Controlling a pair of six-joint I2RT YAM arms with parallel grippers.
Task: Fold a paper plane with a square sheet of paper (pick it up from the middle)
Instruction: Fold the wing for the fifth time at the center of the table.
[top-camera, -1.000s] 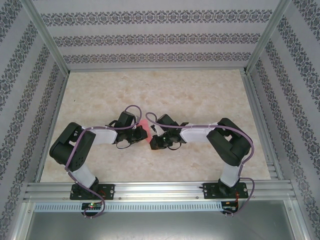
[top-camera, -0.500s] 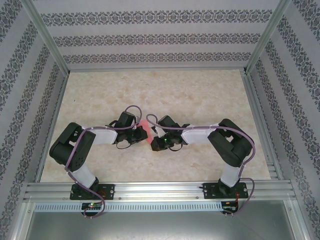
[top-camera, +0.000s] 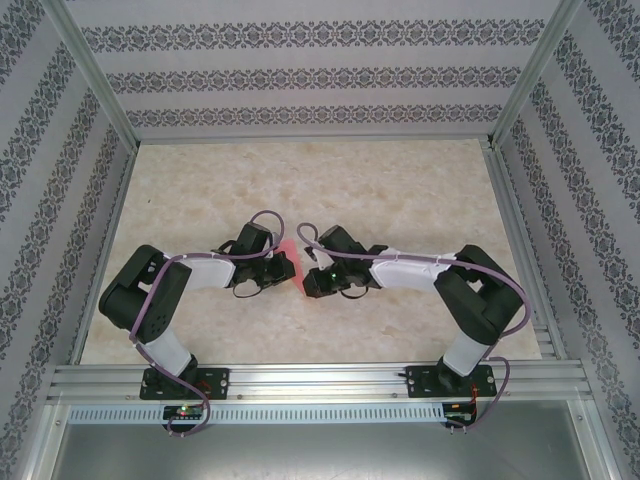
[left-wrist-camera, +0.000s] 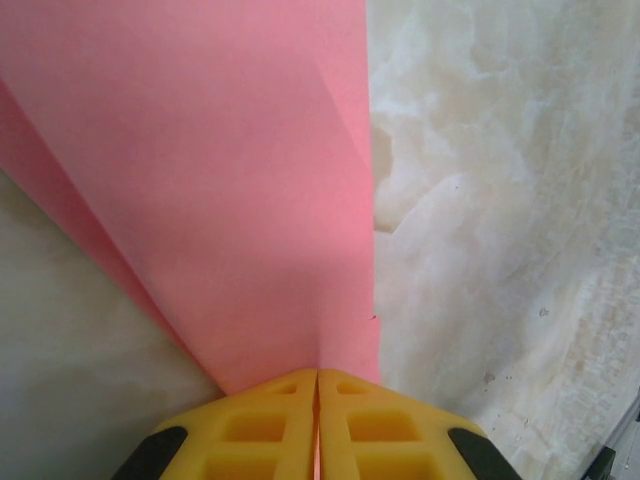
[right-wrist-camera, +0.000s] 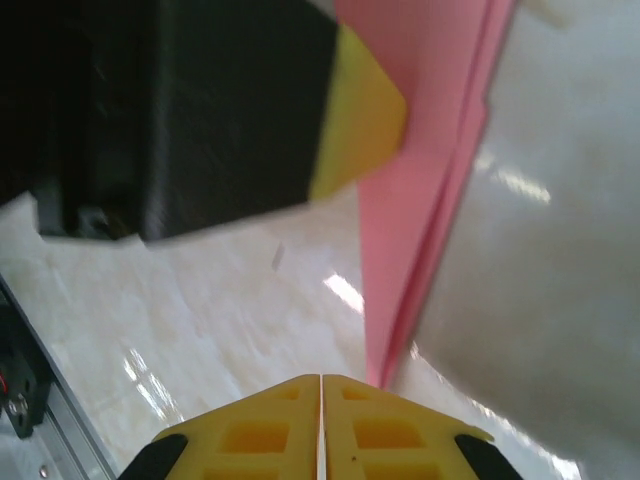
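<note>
Top external view: folded pink sheet (top-camera: 287, 254) held over the table (top-camera: 400, 190) between the left gripper (top-camera: 283, 264) and the right gripper (top-camera: 304, 274).
The sheet (left-wrist-camera: 220, 180), matte salmon-pink and doubled into layers that taper to a narrow end, sits mid-table. The left gripper (left-wrist-camera: 317, 376) has its jaws together, clamped on the sheet's edge. The right gripper (right-wrist-camera: 321, 381) is likewise closed, with the narrow end meeting its fingertip. Whether it pinches paper cannot be told. Likely risks: the thin paper tears if the grippers pull apart, or it slips from so small a pinch and skews the crease.
</note>
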